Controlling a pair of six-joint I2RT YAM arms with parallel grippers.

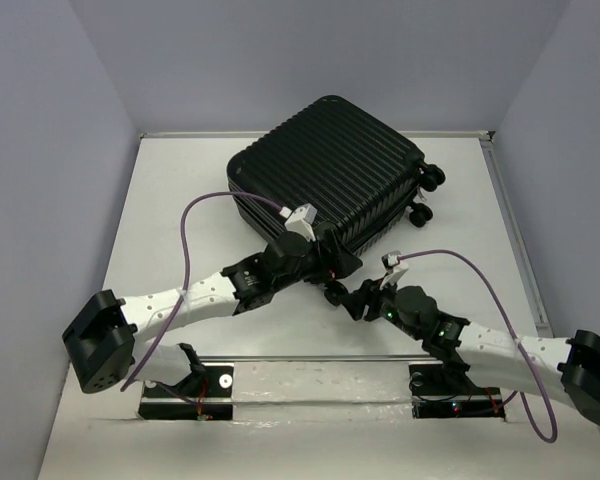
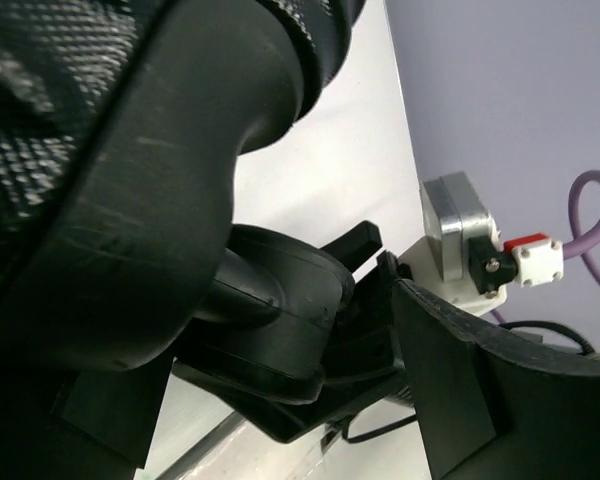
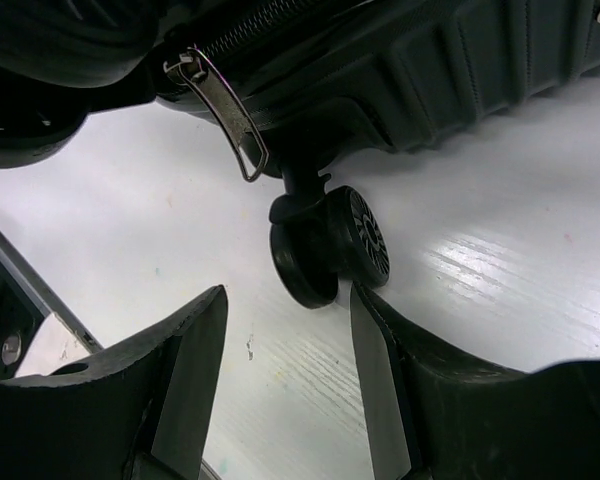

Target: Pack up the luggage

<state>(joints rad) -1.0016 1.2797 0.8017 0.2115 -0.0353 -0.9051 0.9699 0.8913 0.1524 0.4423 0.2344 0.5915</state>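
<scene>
The luggage point(image 1: 330, 165), a black ribbed hard-shell suitcase, lies shut at the back centre of the white table point(image 1: 180, 200). My left gripper point(image 1: 332, 262) is against its near edge, jaws wide; in the left wrist view point(image 2: 320, 300) a black rounded part sits between the fingers, and I cannot tell if they touch it. My right gripper point(image 1: 352, 298) stands open just short of a caster wheel point(image 3: 330, 250) at the near corner, with only bare table between its fingers point(image 3: 380, 360). A metal zipper pull point(image 3: 225, 110) hangs from the shell point(image 3: 440, 70) above that wheel.
Two more caster wheels point(image 1: 427, 195) stick out on the suitcase's right side. Purple cables point(image 1: 190, 240) loop over both arms. Grey walls close in the table on three sides. The arm bases point(image 1: 190, 385) sit at the near edge.
</scene>
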